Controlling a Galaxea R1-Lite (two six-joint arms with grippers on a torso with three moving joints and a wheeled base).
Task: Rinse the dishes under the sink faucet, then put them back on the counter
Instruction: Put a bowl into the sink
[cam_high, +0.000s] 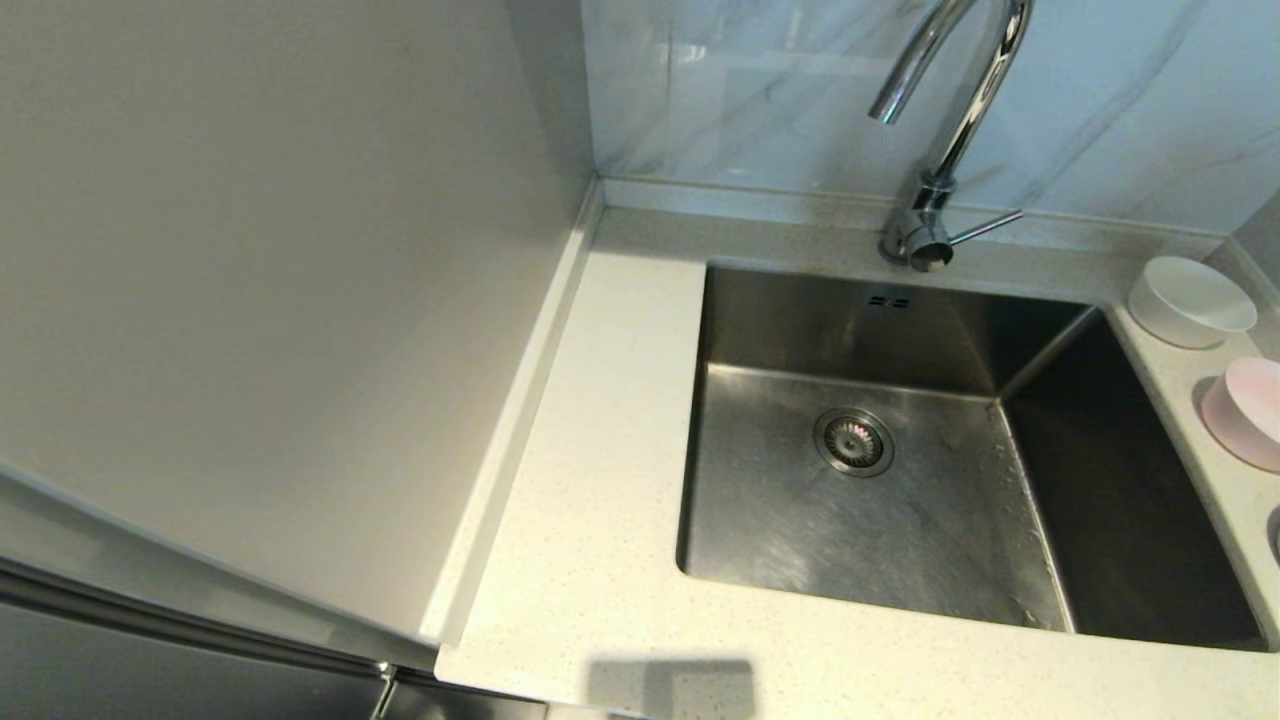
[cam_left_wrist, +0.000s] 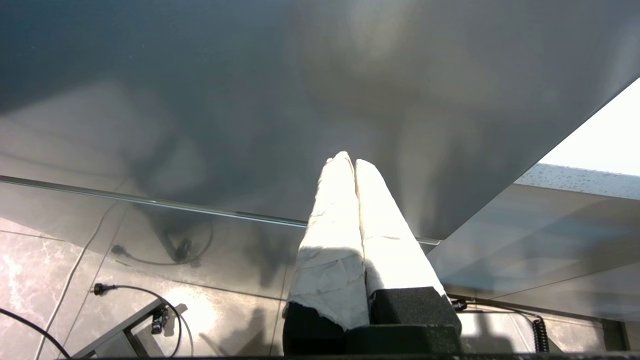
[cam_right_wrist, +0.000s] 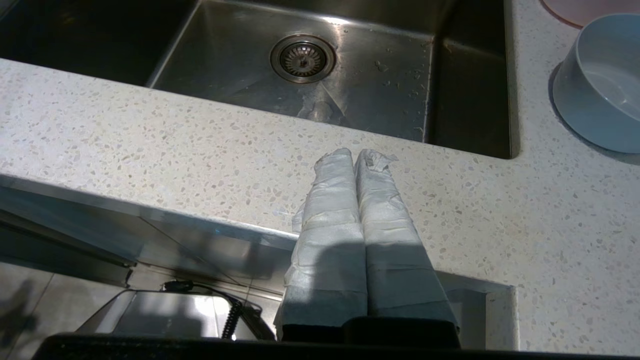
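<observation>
- Right gripper (cam_right_wrist: 355, 155): fingers pressed together, empty, parked over the counter (cam_high: 600, 560) front lip at sink's 6 o'clock.
- Left gripper (cam_left_wrist: 348, 160): closed, empty, low by the side panel (cam_left_wrist: 250, 100).
- Bowls wait at sink's (cam_high: 860, 520) 3 o'clock: white bowl (cam_high: 1190, 300), pink bowl (cam_high: 1245, 410), grey bowl (cam_right_wrist: 600, 85); likely staged for right-arm reach.
- Faucet (cam_high: 950, 110) at 12, no water visible.

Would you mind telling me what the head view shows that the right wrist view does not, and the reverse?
Only the head view shows the sink faucet, the two overflow slots, the white bowl and the beige side panel. Only the right wrist view shows the right gripper, shut and empty over the counter's front edge, and most of the blue-grey bowl. Both share the sink, its drain strainer, the counter and the pink bowl.
</observation>
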